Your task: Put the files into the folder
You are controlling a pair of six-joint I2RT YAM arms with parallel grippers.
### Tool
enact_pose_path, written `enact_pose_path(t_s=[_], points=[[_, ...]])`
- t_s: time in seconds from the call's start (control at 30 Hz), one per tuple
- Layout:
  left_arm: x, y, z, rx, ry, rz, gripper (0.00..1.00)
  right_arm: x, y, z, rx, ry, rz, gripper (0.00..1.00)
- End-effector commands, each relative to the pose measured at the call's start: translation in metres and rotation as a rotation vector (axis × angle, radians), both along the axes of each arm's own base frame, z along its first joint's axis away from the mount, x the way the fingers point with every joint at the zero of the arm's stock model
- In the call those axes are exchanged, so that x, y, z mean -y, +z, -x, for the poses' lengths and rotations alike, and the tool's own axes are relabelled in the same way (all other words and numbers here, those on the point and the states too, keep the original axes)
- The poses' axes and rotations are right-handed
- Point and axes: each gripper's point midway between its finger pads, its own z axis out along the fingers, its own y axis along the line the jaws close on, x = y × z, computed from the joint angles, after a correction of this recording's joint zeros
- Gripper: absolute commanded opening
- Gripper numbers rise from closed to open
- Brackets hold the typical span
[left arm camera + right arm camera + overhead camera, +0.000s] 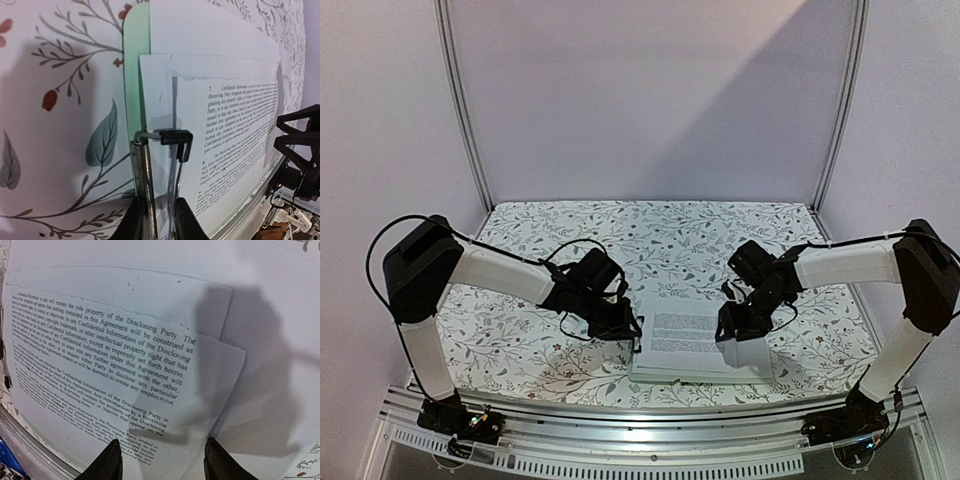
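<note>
Two sets of jaws, two different states. My left gripper (157, 216) is drawn in tight around the metal stem of the clip (172, 137), with no free gap showing in the left wrist view, so I take it that I have hold of the clip. My right gripper (162, 460) is spread wide and holds nothing; it hangs over the printed sheets.

Both sit close to the files (685, 335), which lie on the folder (132, 75) near the front middle of the table (520, 330), between my arms. From above, the stack seems longer left to right than front to back. That puts its long axis across me, from one wrist toward the other, and the lines of print run the same way. The clip end points to my left arm, and a strip of green shows beyond the paper on that side.

Everything turns on that left edge. The top sheet's edge lies right at the clip's stem, and the black tip reaches over it. Whether the paper is truly under the clip I cannot tell. The sheets are fanned, not squared. In the right wrist view a printed sheet runs down between my right fingers (107, 462).

I judge that my right arm, nearer the free end, should slide the sheets leftward along that axis.
</note>
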Motion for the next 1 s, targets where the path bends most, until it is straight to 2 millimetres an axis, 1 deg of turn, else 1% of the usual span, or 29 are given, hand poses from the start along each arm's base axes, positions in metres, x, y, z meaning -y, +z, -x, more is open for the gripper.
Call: enact_pose_path(t_s=[0.0,0.37,0.53,0.63,0.8,0.87,0.97], points=[[-0.035,-0.047,0.013,-0.098,0.037,-0.153,0.0,-0.013,0.006,-0.008,0.001,-0.006,-0.056,0.55],[-0.035,-0.049,0.013,-0.1,0.037,-0.154,0.0,-0.023,0.01,-0.007,-0.007,0.0,-0.099,0.54],[-0.034,-0.05,0.014,-0.104,0.033,-0.15,0.0,-0.021,0.01,-0.009,0.005,-0.001,-0.087,0.54],[-0.033,-0.049,0.015,-0.109,0.021,-0.144,0.01,-0.013,0.01,-0.009,0.006,0.001,-0.035,0.55],[-0.035,-0.038,0.008,-0.073,0.029,-0.166,0.33,0.001,0.017,-0.011,0.028,0.012,0.034,0.58],[-0.036,-0.032,0.005,-0.055,0.031,-0.173,0.41,0.004,0.021,-0.011,0.034,0.016,0.047,0.59],[-0.035,-0.02,0.002,-0.03,0.021,-0.18,0.49,0.01,0.028,-0.014,0.046,0.016,0.061,0.59]])
